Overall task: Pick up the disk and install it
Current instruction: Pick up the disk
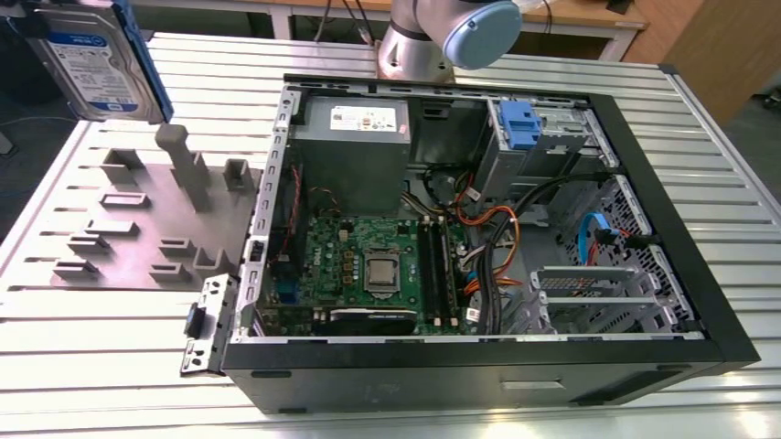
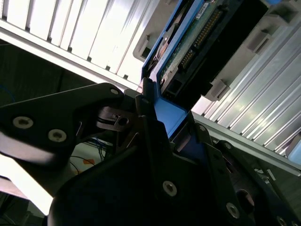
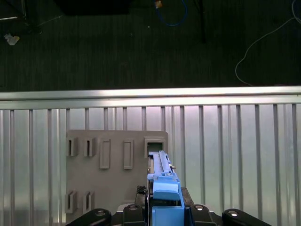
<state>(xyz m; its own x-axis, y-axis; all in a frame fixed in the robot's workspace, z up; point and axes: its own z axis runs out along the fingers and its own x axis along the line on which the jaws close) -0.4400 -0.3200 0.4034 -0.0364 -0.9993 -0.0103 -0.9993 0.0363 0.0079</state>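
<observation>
Your tool (image 2: 162,123) is clamped on the disk (image 2: 202,42). In the second wrist view the black fingers (image 2: 146,117) press against the blue bracket at one end of the drive, and the connector edge points away from the tool.

In the exterior view the disk (image 1: 91,64) hangs in the air at the exterior view's left. It stands upright with its white-and-blue label facing the camera, clear of the surface (image 1: 98,366). It sits above the grey fixture plate (image 1: 134,229), which lies flat on the slatted metal and carries several raised blocks and pockets.

In the first wrist view you see the disk (image 3: 162,181) edge-on in the tool (image 3: 165,209), with the plate (image 3: 113,188) and its rectangular pockets beneath it.

The open computer case (image 1: 659,210) lies on its side on the surface, just beside the plate toward the exterior view's right. Its motherboard (image 1: 366,265) and cables are exposed. A small blue handle (image 1: 518,123) sits on the grey metal cage (image 1: 550,137) at the far corner of the case, well apart from the disk. The arm's base (image 1: 440,37) rises behind the case.
</observation>
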